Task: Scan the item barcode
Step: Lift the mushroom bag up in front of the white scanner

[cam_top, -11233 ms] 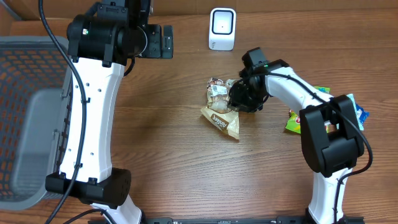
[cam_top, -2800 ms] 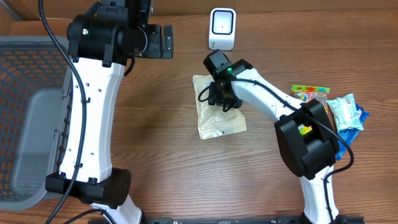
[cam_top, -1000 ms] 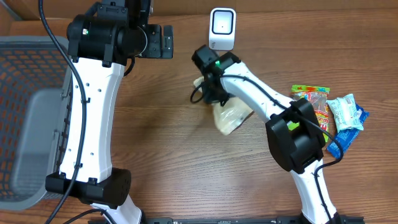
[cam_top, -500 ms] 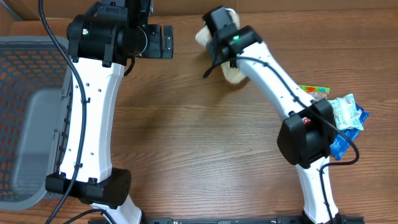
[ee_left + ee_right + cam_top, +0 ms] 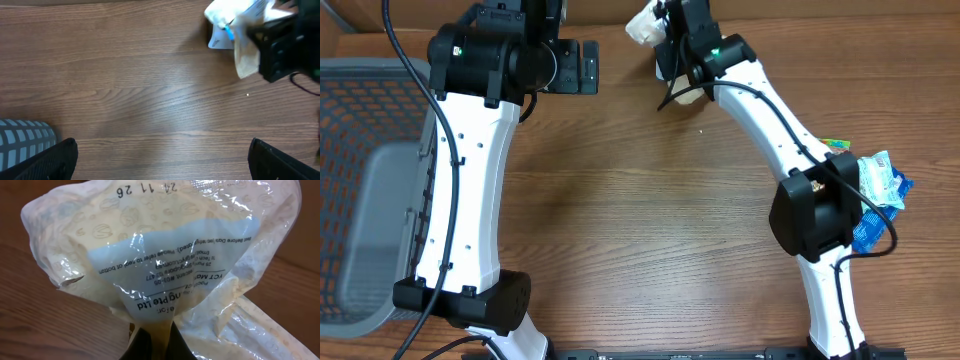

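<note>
One snack bag clamped in right end effector, bulging ahead; left end effector spread, empty

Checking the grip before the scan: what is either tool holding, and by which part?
The right tool pinches the snack packet by a gathered edge; the left tool, open, holds nothing.

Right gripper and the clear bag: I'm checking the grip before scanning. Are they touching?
Touching. The right wrist view shows the right gripper shut on the bag, its edge pinched between the fingertips.

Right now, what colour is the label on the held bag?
Pale blue with dark print, on the crinkly clear plastic bag; clearest from the right wrist view.
</note>
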{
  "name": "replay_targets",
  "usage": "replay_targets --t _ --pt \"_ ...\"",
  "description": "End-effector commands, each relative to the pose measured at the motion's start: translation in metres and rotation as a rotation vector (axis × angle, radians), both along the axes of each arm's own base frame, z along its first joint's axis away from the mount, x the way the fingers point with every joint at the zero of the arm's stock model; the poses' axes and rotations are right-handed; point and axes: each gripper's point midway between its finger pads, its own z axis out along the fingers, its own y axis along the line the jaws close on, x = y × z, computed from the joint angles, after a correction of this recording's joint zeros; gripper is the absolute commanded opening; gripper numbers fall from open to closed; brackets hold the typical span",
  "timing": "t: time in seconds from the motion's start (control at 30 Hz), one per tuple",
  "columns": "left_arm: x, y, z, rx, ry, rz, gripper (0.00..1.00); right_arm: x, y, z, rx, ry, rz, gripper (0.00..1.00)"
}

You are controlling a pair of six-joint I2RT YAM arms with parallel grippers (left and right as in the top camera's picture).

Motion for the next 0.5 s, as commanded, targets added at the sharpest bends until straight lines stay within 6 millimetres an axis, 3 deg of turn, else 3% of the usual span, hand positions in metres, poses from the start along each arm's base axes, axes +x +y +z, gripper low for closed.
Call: replay_targets --t 0.0,0.47 --pt "0.0028 0.0019 -0.0039 0.017 0.006 -0.01 1.0 0.0032 0.0004 -0.0288 -0.07 0.034 0.042 0.04" --pt "0.0027 0.0019 -0.0038 0.017 0.006 -0.01 1.0 -0.0004 -0.0008 -0.0356 -0.13 0.043 0.094 0.04"
